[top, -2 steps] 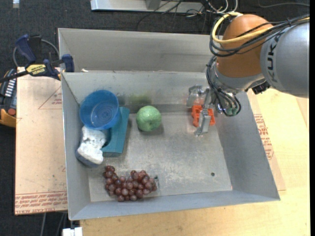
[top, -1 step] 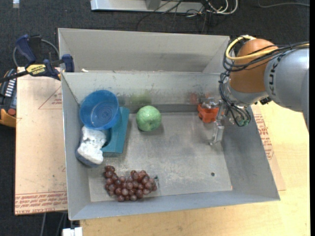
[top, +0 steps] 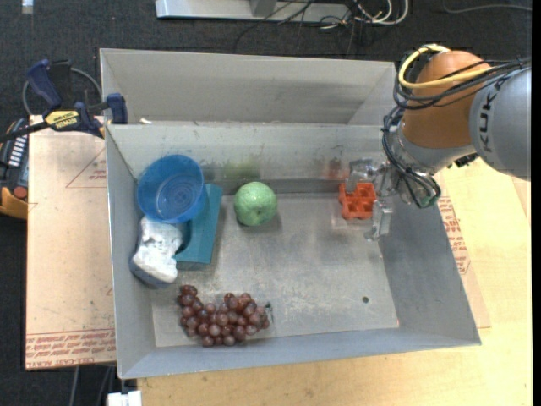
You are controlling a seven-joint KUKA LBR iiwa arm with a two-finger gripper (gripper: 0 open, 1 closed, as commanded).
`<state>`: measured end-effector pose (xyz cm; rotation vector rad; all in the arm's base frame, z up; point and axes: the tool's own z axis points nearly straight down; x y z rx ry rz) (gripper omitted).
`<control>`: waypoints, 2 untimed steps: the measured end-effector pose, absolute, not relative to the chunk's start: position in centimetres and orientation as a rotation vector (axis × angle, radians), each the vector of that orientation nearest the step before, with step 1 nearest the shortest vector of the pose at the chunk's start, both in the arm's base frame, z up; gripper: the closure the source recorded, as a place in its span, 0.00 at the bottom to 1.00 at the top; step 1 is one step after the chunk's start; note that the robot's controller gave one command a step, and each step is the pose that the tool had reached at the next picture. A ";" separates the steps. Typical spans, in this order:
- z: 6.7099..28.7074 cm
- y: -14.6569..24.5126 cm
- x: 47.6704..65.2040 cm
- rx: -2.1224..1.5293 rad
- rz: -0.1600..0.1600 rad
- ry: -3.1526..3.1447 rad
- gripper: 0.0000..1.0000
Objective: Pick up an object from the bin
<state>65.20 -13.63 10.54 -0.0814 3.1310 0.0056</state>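
I'm looking down into the grey metal bin (top: 254, 91), and the arm is coming in from the right with its orange wrist cover and cables up at the bin's right rim. Left side is taking most of the clutter: a round blue bowl (top: 172, 189) is sitting open side up by the left wall, its edge overlapping a flat teal block (top: 203, 227) that is lying lengthwise just beside it. A lumpy white thing (top: 158, 252) is lying below the bowl, touching the teal block's left side. Along the front wall a bunch of dark red grapes (top: 221, 315) is lying apart from the others. A green apple (top: 254, 204) is sitting near the back wall, just right of the teal block, well apart from the gripper. Bare floor is lying between the apple and the gripper, so nothing is standing in the way there. The gripper (top: 376, 210) is hanging at the right back part of the bin, right against a small orange-red blocky piece (top: 355, 201), squarish, with a notched outline. I'm not able to tell whether the gripper is released or clenched, nor whether it is grasping that piece.
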 end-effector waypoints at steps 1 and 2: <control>10.1 -14.4 65.4 -0.037 0.008 3.134 0.00; 7.1 -12.7 65.7 -0.197 0.005 3.124 0.00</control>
